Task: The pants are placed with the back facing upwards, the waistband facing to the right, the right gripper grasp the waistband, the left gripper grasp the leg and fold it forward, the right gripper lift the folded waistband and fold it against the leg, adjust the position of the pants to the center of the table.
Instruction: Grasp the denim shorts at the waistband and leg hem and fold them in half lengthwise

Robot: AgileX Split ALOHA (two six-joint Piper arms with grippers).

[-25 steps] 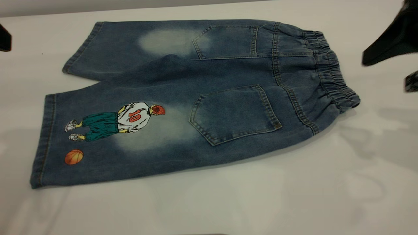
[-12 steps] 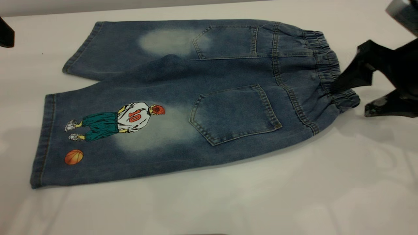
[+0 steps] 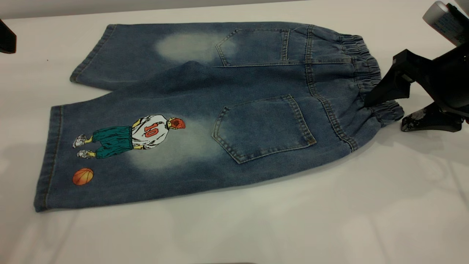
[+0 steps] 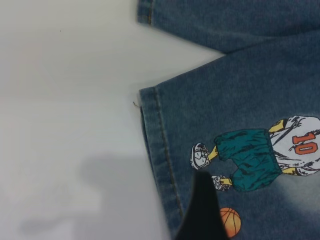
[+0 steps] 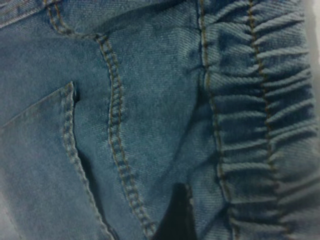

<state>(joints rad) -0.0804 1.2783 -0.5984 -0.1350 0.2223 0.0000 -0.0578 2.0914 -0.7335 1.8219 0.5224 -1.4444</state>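
Note:
The pants (image 3: 256, 84) lie flat on the table (image 3: 256, 227), back up, with the gathered waistband (image 3: 366, 73) at the right. The leg (image 3: 128, 154) with the number-10 player and orange ball points left on the near side. My right gripper (image 3: 384, 116) is open at the waistband's near corner. One finger (image 3: 381, 90) is over the elastic and the other (image 3: 425, 123) is on the table beside it. The right wrist view shows the ruffles (image 5: 265, 125) and one finger (image 5: 175, 215) over the denim. My left gripper hovers open above the leg's hem, one finger (image 4: 202, 210) beside the ball print (image 4: 231, 222).
The plain leg (image 3: 121, 55) lies behind the printed one. Part of the left arm (image 3: 5, 38) shows at the far left edge. Bare tabletop runs along the near side and to the left of the hems (image 4: 60, 125).
My right gripper has come down from the upper right and moved in to the waistband's near corner. The pants have not moved. The left arm is barely changed.

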